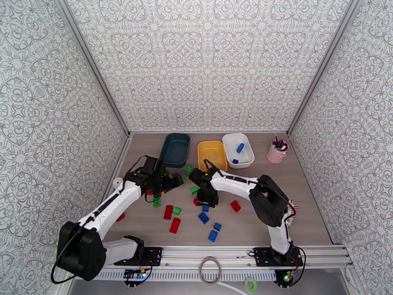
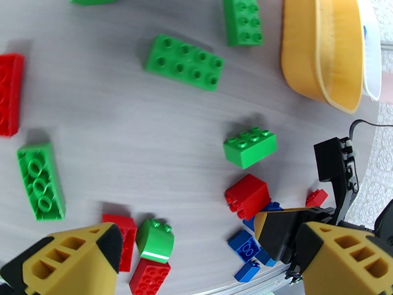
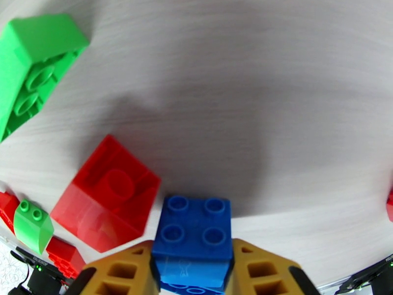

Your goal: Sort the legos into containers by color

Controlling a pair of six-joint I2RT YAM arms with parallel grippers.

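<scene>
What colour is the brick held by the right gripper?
Blue; the brick in the right gripper shows best in the right wrist view.

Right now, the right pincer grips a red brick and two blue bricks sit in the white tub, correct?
Not quite. The right wrist view shows the right pincer gripping a blue brick, not a red one. Two blue bricks do sit in the white tub.

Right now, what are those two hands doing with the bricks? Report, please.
Right hand shut on blue brick. Left hand open, empty, over scattered bricks. Red brick close beside the blue one.
</scene>
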